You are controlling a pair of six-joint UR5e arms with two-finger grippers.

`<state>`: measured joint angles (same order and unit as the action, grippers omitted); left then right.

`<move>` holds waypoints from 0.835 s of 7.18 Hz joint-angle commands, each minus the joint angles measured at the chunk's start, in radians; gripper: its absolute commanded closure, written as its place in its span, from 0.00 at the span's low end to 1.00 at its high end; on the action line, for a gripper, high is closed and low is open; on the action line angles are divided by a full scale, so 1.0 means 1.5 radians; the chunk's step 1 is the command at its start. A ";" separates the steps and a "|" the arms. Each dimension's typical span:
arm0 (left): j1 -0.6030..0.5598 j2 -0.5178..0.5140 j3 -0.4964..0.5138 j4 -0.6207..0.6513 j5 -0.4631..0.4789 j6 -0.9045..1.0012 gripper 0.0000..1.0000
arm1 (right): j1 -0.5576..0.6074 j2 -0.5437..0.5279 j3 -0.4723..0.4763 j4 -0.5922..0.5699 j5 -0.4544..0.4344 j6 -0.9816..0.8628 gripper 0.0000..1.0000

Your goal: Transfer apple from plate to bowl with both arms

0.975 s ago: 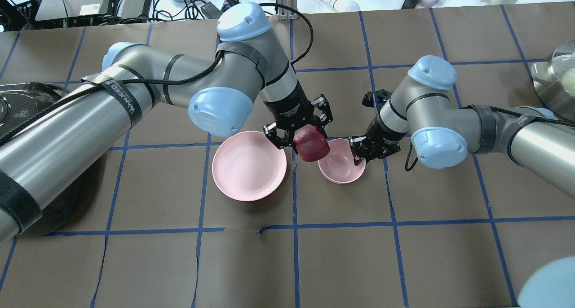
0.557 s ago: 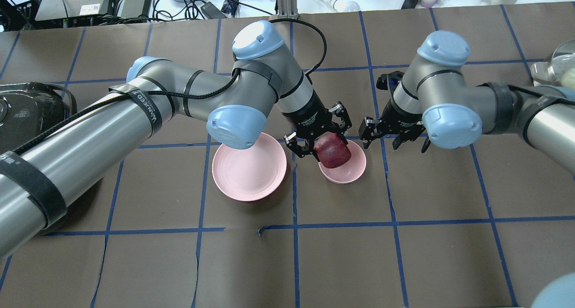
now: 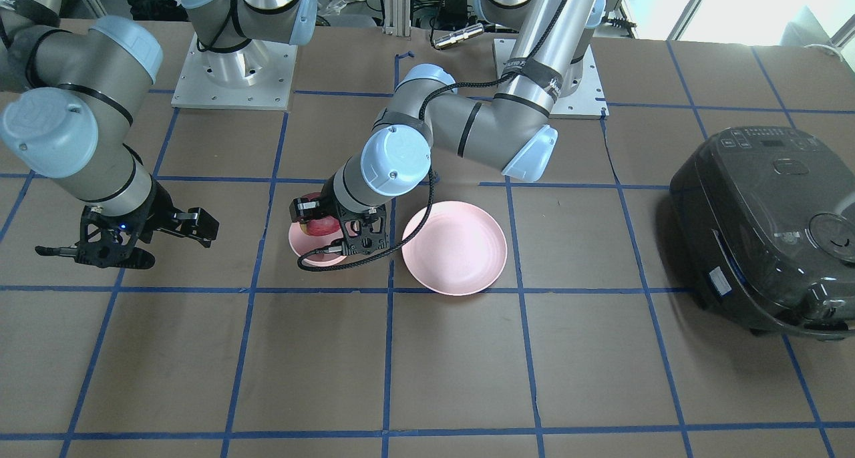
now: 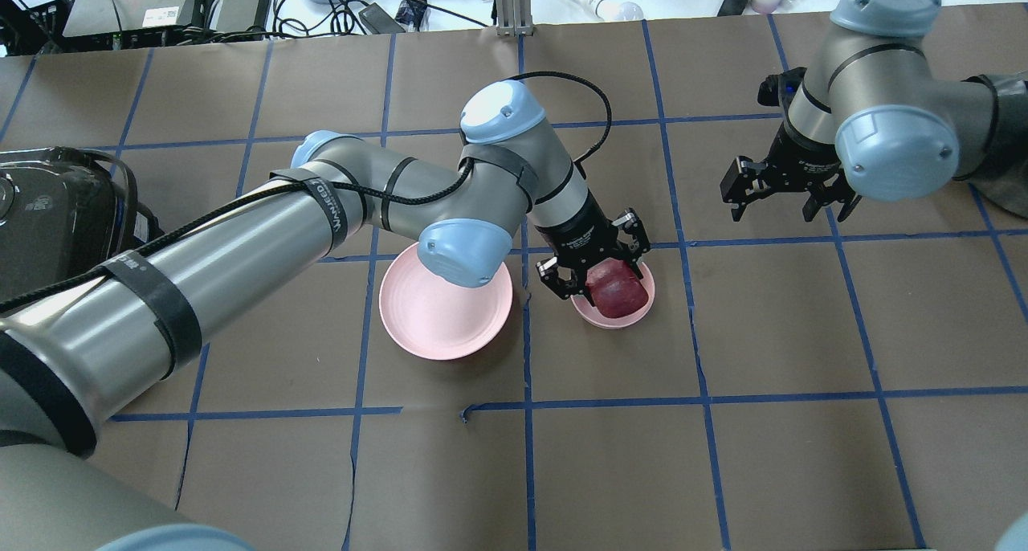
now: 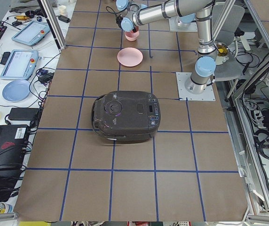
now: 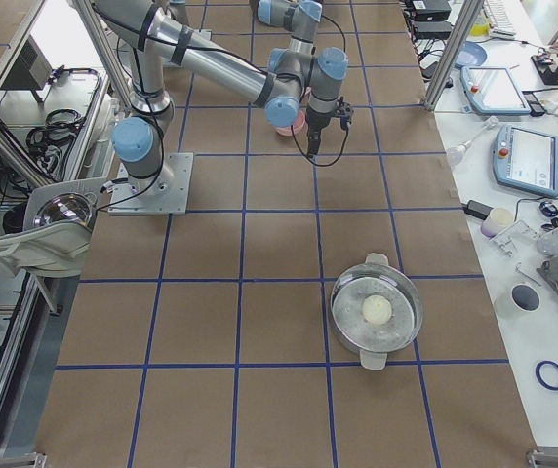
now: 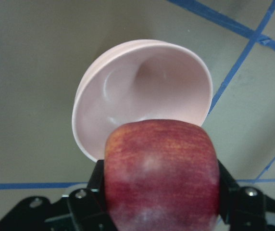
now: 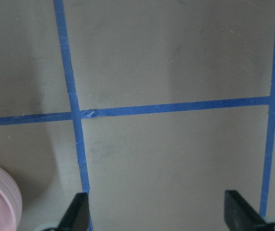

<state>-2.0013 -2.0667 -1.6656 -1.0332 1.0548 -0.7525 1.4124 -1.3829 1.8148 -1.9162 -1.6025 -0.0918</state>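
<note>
The dark red apple (image 4: 618,291) (image 7: 161,178) is held in my left gripper (image 4: 604,282) (image 3: 337,234), shut on it, low over the small pink bowl (image 4: 612,323) (image 7: 142,86) (image 3: 308,252). The apple (image 3: 322,227) hangs over the bowl's side nearest the gripper. The wide pink plate (image 4: 442,314) (image 3: 455,248) lies bare beside the bowl, partly under my left arm's elbow. My right gripper (image 4: 784,204) (image 3: 127,243) (image 8: 159,216) is open and holds nothing, raised over bare table about one grid square from the bowl.
A black rice cooker (image 3: 761,224) (image 4: 48,206) (image 5: 125,115) stands on my left side. A steel pot (image 6: 377,310) with a white ball in it stands on my far right. Blue tape lines grid the brown table.
My left gripper carried the apple from beside the plate to low over the bowl. My right gripper left the bowl's rim and drew back up and to the right, open.
</note>
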 commanded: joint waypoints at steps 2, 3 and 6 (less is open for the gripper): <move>-0.003 -0.014 0.001 0.006 0.012 0.003 0.26 | 0.002 -0.060 -0.053 0.039 -0.006 0.000 0.00; -0.003 -0.014 0.003 0.006 0.019 0.002 0.00 | 0.001 -0.061 -0.094 0.094 -0.014 0.000 0.00; 0.003 0.010 0.045 -0.024 0.032 0.011 0.00 | 0.008 -0.095 -0.131 0.131 -0.002 0.011 0.00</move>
<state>-2.0007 -2.0682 -1.6345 -1.0408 1.0877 -0.7403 1.4216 -1.4987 1.6382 -1.7317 -1.6099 -0.0784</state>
